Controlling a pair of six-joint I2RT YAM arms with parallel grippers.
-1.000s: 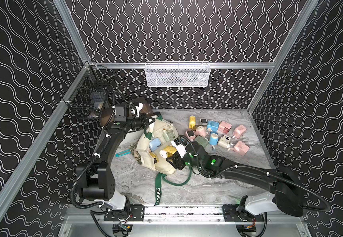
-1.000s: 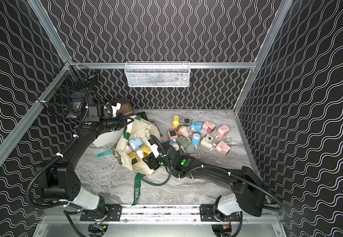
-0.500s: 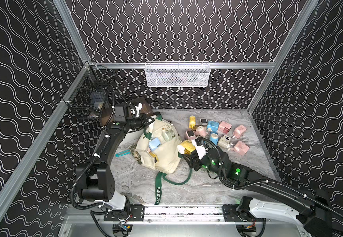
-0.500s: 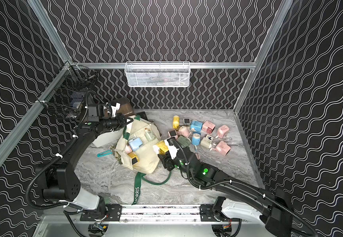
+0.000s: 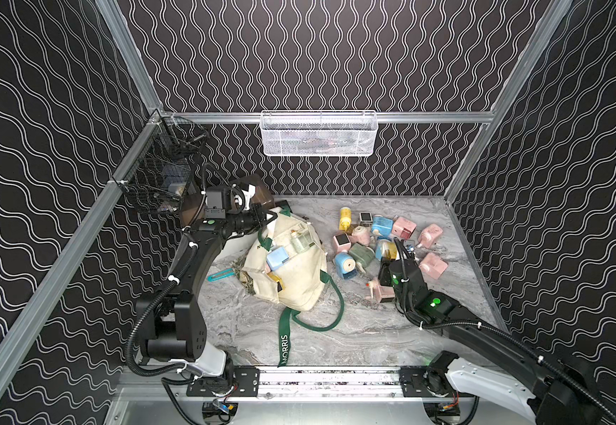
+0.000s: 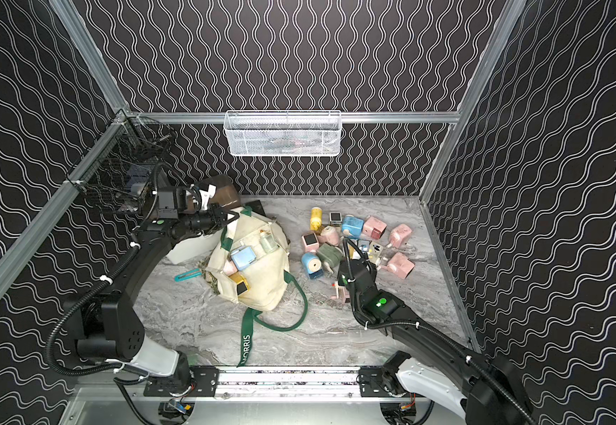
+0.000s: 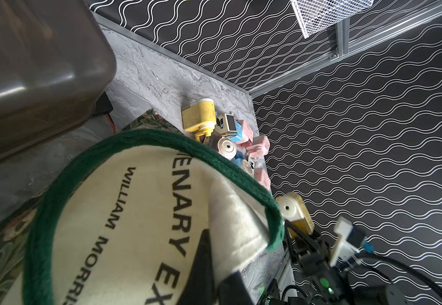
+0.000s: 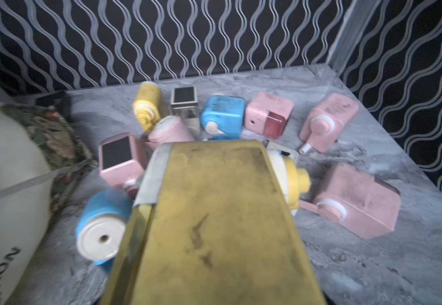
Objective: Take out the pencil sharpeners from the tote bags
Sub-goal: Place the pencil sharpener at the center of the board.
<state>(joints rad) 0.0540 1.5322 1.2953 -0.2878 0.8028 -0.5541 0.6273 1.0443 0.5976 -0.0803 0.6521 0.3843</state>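
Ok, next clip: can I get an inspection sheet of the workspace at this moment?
Surface: grey marbled tabletop.
Job's things: tote bag slumped on the table, several sharpeners showing in its mouth, among them a blue sharpener; loose sharpeners heaped beside it.
Clutter: teal strip tool; brown-lidded box.
Grippers: left gripper shut on the bag's rim; right gripper holds a yellow sharpener over the heap.
Cables: arm conduits clipped on; red wire by the box.
Surroundings: wavy-patterned walls; white mesh basket; black wire basket.
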